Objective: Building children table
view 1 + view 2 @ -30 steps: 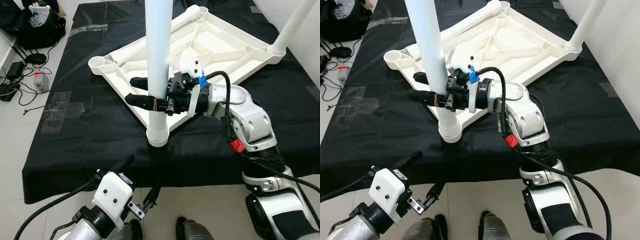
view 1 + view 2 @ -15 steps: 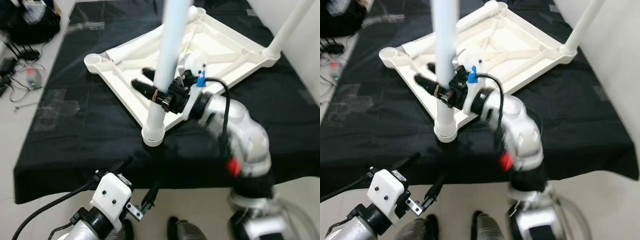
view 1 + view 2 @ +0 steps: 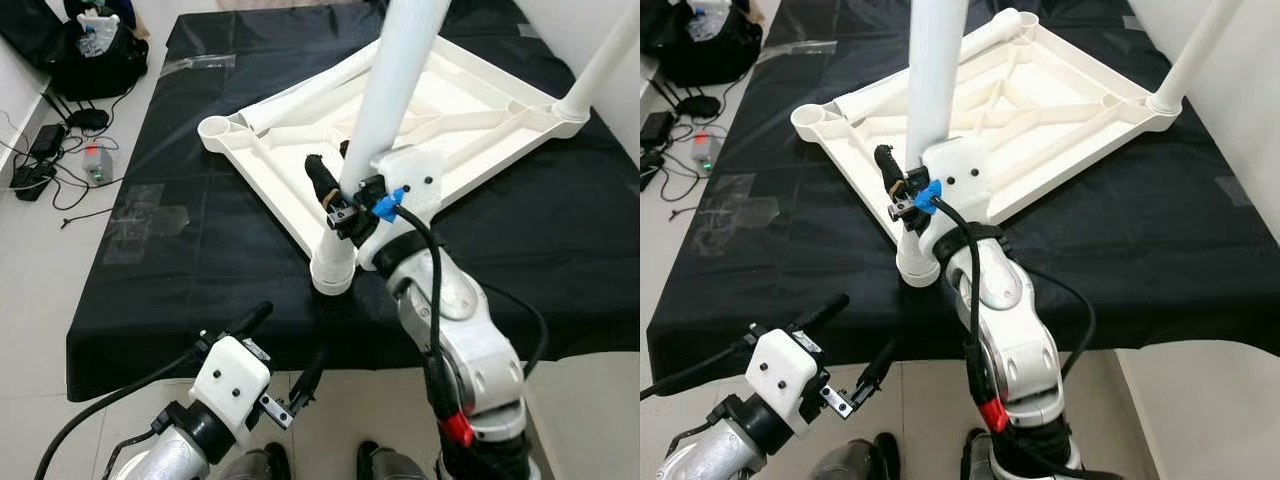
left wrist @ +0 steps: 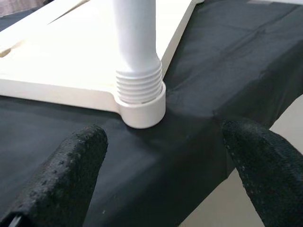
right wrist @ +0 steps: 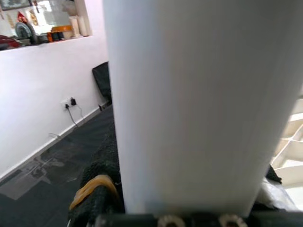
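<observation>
Swung round since a second ago from the 3 o'clock side to the 6 o'clock side of the upright leg point(image 3: 395, 95), right pincer point(image 3: 335, 190) clamped on it above the threaded corner socket point(image 3: 333, 274) of the upturned tabletop point(image 3: 470, 95), likely screwing it home; left pincer point(image 4: 161, 175) apart, idle at 6 o'clock.

I'm in a lived-in home room: tiled floor point(image 3: 60, 290), white wall with a socket point(image 5: 70, 101), trailing cables point(image 3: 50, 170), a bag point(image 3: 95, 50).
</observation>
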Tool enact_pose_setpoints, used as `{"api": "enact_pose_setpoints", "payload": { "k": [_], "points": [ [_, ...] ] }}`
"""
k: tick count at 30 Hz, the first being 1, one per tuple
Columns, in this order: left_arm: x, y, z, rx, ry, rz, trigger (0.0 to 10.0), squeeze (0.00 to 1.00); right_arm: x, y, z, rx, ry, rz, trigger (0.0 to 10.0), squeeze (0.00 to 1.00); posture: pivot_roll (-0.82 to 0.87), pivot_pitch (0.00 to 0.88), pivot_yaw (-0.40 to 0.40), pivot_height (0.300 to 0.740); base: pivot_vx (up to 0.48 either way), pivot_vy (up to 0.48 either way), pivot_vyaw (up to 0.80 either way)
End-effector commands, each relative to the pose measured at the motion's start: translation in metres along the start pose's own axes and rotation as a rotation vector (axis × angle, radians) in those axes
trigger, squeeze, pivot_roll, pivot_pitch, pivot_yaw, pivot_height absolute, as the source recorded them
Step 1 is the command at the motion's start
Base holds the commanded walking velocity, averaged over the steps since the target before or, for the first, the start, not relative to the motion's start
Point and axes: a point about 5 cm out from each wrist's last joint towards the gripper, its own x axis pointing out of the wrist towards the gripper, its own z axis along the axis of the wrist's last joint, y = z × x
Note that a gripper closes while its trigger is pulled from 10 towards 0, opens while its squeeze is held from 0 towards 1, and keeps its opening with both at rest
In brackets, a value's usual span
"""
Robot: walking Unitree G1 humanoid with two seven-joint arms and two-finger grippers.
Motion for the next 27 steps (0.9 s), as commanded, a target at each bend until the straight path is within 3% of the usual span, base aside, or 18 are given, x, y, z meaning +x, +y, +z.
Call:
{"api": "enact_pose_setpoints", "payload": {
  "k": [1,7,12,13,14,15,17,18,19,20,21,22,23,24,25,26,27],
  "points": [
    [-0.002,-0.001,-0.004,0.009,0.019,0.008,10.0,0.00,-0.008,-0.020,-0.057,-0.043,0.303,-0.150,0.0,0.00,-0.01,0.263,0.002,0.740,0.000,0.000,0.00],
    [-0.001,0.000,-0.006,0.008,0.019,0.009,10.0,0.00,-0.011,-0.016,-0.057,-0.060,0.308,-0.167,0.0,0.00,-0.01,0.253,-0.003,0.740,0.000,0.000,0.00],
    [0.008,0.019,0.003,0.037,-0.027,0.094,10.0,0.00,-0.007,-0.015,-0.058,-0.085,0.309,-0.143,0.0,0.00,0.00,0.243,-0.013,0.740,0.000,0.000,0.00],
    [0.015,0.031,0.012,0.057,-0.067,0.132,10.0,0.00,-0.005,-0.015,-0.059,-0.086,0.311,-0.138,0.0,0.00,0.01,0.240,-0.018,0.740,0.000,0.000,0.00],
    [0.015,0.031,0.012,0.057,-0.067,0.132,10.0,0.00,-0.005,-0.015,-0.059,-0.086,0.311,-0.138,0.0,0.00,0.01,0.240,-0.018,0.740,0.000,0.000,0.00],
    [0.024,0.046,0.026,0.086,-0.127,0.159,10.0,0.00,-0.004,-0.014,-0.059,-0.087,0.312,-0.136,0.0,0.00,0.00,0.235,-0.020,0.740,0.000,0.000,0.00],
    [0.024,0.046,0.026,0.086,-0.127,0.159,10.0,0.00,-0.004,-0.014,-0.059,-0.087,0.312,-0.136,0.0,0.00,0.00,0.235,-0.020,0.740,0.000,0.000,0.00],
    [0.034,0.061,0.045,0.116,-0.203,0.174,10.0,0.00,-0.002,-0.014,-0.060,-0.090,0.311,-0.135,0.0,0.00,0.00,0.230,-0.018,0.740,0.000,0.000,0.00],
    [0.034,0.061,0.045,0.116,-0.203,0.174,10.0,0.00,-0.002,-0.014,-0.060,-0.090,0.311,-0.135,0.0,0.00,0.00,0.230,-0.018,0.740,0.000,0.000,0.00],
    [0.044,0.076,0.073,0.158,-0.303,0.173,10.0,0.00,0.001,-0.017,-0.058,-0.085,0.291,-0.140,0.0,0.00,0.00,0.221,-0.016,0.740,0.000,0.000,0.00],
    [0.044,0.076,0.073,0.158,-0.303,0.173,10.0,0.00,0.001,-0.017,-0.058,-0.085,0.291,-0.140,0.0,0.00,0.00,0.221,-0.016,0.740,0.000,0.000,0.00],
    [0.049,0.088,0.096,0.175,-0.383,0.182,10.0,0.00,0.007,-0.019,-0.048,-0.076,0.230,-0.135,0.0,0.00,0.01,0.214,-0.010,0.740,0.000,0.000,0.00],
    [0.049,0.088,0.096,0.175,-0.383,0.182,10.0,0.00,0.007,-0.019,-0.048,-0.076,0.230,-0.135,0.0,0.00,0.01,0.214,-0.010,0.740,0.000,0.000,0.00],
    [0.052,0.094,0.109,0.181,-0.430,0.187,10.0,0.00,0.011,-0.021,-0.042,-0.069,0.186,-0.131,0.0,0.00,0.00,0.211,-0.007,0.740,0.000,0.000,0.00],
    [0.054,0.095,0.113,0.166,-0.447,0.182,10.0,0.00,0.020,-0.029,-0.022,-0.038,0.100,-0.125,0.0,0.00,0.00,0.199,-0.002,0.740,0.000,0.000,0.00],
    [0.054,0.095,0.113,0.166,-0.447,0.182,10.0,0.00,0.020,-0.029,-0.022,-0.038,0.100,-0.125,0.0,0.00,0.00,0.199,-0.002,0.740,0.000,0.000,0.00],
    [0.055,0.089,0.105,0.133,-0.428,0.173,10.0,0.00,0.028,-0.038,0.000,-0.018,0.018,-0.112,0.0,0.00,-0.01,0.185,0.003,0.740,0.000,0.000,0.00]
  ]
}}
